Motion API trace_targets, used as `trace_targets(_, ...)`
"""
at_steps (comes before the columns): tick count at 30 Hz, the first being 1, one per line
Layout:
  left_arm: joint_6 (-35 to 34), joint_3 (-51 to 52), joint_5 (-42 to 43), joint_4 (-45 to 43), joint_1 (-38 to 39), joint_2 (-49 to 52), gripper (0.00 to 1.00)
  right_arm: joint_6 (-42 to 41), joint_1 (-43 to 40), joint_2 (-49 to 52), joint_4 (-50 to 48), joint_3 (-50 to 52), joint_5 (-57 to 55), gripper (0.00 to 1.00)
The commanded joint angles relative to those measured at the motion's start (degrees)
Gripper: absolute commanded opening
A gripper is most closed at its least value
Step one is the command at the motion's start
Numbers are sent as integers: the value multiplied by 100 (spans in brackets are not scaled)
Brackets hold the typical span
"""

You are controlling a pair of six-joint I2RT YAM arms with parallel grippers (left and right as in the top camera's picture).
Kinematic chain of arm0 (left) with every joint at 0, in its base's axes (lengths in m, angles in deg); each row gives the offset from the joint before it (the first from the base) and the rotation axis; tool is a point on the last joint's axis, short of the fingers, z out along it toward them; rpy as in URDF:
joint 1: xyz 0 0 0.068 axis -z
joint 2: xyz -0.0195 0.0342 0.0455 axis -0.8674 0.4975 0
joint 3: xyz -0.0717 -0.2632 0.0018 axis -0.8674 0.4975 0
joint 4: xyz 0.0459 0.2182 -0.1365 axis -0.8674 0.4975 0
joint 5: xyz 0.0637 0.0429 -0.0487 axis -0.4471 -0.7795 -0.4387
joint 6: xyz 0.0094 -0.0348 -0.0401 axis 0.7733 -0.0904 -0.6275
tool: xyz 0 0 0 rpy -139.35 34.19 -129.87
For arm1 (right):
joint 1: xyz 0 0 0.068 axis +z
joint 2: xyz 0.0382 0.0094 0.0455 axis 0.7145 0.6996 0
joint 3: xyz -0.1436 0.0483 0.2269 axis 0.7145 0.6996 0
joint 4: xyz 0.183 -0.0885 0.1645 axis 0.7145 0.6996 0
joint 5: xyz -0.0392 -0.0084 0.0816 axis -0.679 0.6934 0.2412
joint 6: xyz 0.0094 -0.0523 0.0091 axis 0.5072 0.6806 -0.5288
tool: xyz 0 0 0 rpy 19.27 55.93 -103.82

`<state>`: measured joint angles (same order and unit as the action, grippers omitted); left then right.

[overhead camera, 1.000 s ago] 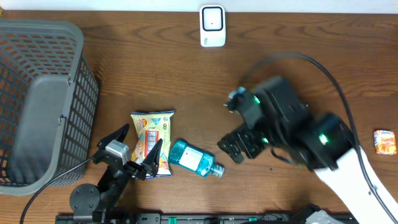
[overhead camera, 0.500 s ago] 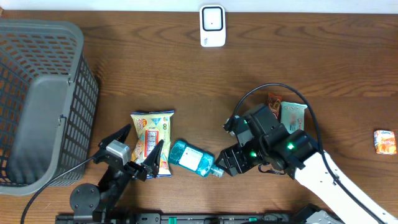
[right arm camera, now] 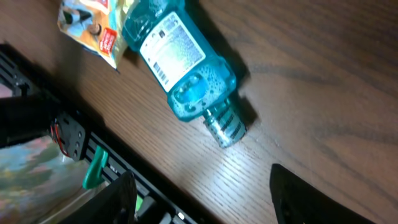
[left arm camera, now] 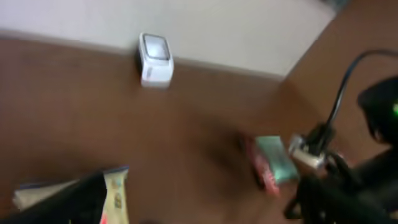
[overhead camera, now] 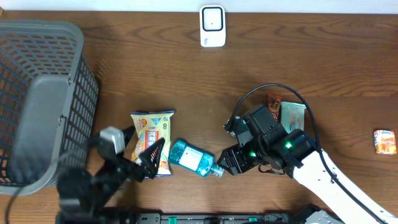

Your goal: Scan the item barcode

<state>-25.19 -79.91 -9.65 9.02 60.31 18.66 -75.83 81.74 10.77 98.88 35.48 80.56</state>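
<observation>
A dark grey plastic mesh basket (overhead camera: 37,106) stands well left of the left gripper (overhead camera: 143,140), whose jaws are spread over a crinkly yellow foil packet (overhead camera: 152,118). The right gripper (right arm camera: 202,177) is partly closed. The translucent blue plastic bottle (right arm camera: 180,56) lies just ahead of it, ribbed cap nearest and label up. A white boxy scanner (overhead camera: 212,25) sits far beyond.

Even light, left wrist view blurred

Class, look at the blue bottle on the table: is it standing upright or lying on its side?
Lying on its side: the blue bottle shows its label facing up, cap pointing along the table.
</observation>
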Motion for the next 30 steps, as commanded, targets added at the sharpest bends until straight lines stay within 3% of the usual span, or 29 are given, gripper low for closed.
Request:
trace_targets(1, 247, -1440, 74, 994, 20, 1259, 98, -98, 17, -15, -15, 20, -13, 63)
trace_targets(4, 225, -2531, 83, 2122, 20, 2260, 98, -271, -61, -15, -9, 20, -11, 67)
trace_targets(7, 223, -2916, 87, 2385, 20, 2804, 98, -350, -107, -15, -9, 20, -11, 73)
trace_targets(11, 188, -2929, 275, 2527, 20, 3348, 100, -352, -107, -15, 9, 20, -11, 68)
trace_targets(12, 186, -2929, 249, 2518, 17, 3432, 78, -354, -107, -13, 11, 20, -11, 68)
trace_targets(14, -92, -2929, 225, 2677, 15, 3622, 54, -422, -107, -13, 24, 20, -11, 67)
trace_targets(15, -472, -2929, 203, 2852, 15, 3713, 47, -487, -107, -13, 39, 20, -11, 67)
trace_targets(16, -935, -2927, 142, 3093, 20, 3816, 46, -505, -107, -13, 50, 20, -11, 68)
trace_targets(18, -1762, -2918, -221, 3705, 26, 4041, 24, -505, -107, -13, 52, 20, -11, 68)
trace_targets(20, -2199, -2889, -632, 4120, 59, 4227, 27, -527, -107, -13, 50, 20, -11, 70)
trace_targets(23, -2334, -2778, -802, 4404, 160, 4400, 60, -525, -107, -13, 55, 20, -11, 71)
trace_targets(24, -2323, -2723, -831, 4444, 240, 4430, 96, -525, -107, -13, 55, 20, -11, 71)
trace_targets(27, -2583, -2553, -874, 4468, 551, 4474, 98, -522, -107, -13, 52, 20, -11, 72)
trace_targets(30, -3954, -2380, -896, 4378, 863, 4496, 98, -525, -107, -13, 46, 20, -11, 72)
